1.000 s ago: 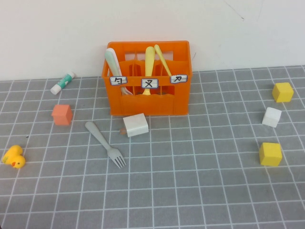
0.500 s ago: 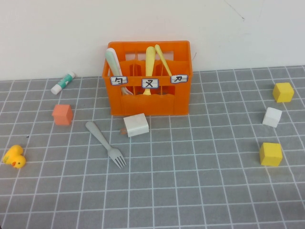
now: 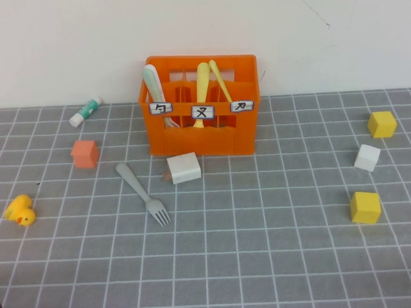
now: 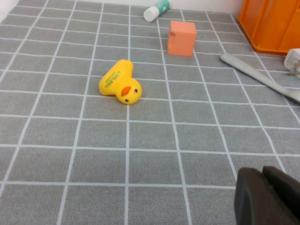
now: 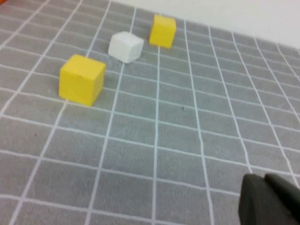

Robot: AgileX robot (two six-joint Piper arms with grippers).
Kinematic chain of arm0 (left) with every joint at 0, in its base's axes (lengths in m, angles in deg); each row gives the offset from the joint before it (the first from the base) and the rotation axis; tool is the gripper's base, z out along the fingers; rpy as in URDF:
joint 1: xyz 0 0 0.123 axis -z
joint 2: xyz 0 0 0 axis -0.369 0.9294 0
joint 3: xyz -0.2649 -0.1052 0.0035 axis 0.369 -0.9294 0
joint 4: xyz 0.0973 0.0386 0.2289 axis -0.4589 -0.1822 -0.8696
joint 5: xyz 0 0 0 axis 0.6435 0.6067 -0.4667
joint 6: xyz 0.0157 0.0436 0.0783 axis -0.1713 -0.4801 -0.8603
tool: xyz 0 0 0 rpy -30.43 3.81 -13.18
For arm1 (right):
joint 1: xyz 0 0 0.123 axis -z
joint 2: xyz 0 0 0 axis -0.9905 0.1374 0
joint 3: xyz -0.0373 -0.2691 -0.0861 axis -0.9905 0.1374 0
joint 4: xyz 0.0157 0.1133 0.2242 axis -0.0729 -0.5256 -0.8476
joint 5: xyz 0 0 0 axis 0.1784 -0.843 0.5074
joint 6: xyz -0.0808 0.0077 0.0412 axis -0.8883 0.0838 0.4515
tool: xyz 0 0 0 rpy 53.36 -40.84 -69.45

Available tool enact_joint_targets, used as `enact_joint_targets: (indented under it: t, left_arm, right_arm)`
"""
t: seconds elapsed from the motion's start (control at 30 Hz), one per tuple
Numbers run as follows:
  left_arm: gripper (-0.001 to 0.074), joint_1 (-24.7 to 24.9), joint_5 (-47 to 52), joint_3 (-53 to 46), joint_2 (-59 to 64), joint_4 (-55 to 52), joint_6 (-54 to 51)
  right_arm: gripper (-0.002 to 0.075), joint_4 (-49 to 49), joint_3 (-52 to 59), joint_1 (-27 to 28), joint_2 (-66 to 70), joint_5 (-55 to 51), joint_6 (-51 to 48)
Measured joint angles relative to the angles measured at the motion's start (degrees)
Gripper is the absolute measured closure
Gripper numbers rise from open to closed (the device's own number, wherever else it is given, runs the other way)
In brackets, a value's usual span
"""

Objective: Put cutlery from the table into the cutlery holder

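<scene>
Right wrist camera looks down on the table (image 5: pixel 187 140), grey with white grid lines. Three blocks sit on it, all apart from one another: a big yellow block (image 5: pixel 82 79) nearest the camera, a white block (image 5: pixel 125 46) beyond it, and a smaller-looking yellow block (image 5: pixel 162 31) further back, near the pale wall (image 5: pixel 234 14). The right gripper (image 5: pixel 267 201) shows only as a dark shape at the corner of the picture, above bare tiles and touching none of the blocks.

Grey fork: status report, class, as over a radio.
Left hand and right hand low over table, both shut, empty. Grey fork lies before orange crate. White block beside it.
</scene>
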Motion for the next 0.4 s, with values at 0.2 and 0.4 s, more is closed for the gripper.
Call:
enact_joint_targets:
  t: [0.2,0.4]
  left_arm:
    - [0.0736,0.0,0.0,0.0,0.0,0.0,0.0]
    - [0.0736,0.0,0.0,0.0,0.0,0.0,0.0]
  right_arm:
    - [0.0727,1.2,-0.1,0.1,0.0,-0.7,4.2]
    - [0.0727,2.0,-0.1,0.1,0.0,-0.9,6.4]
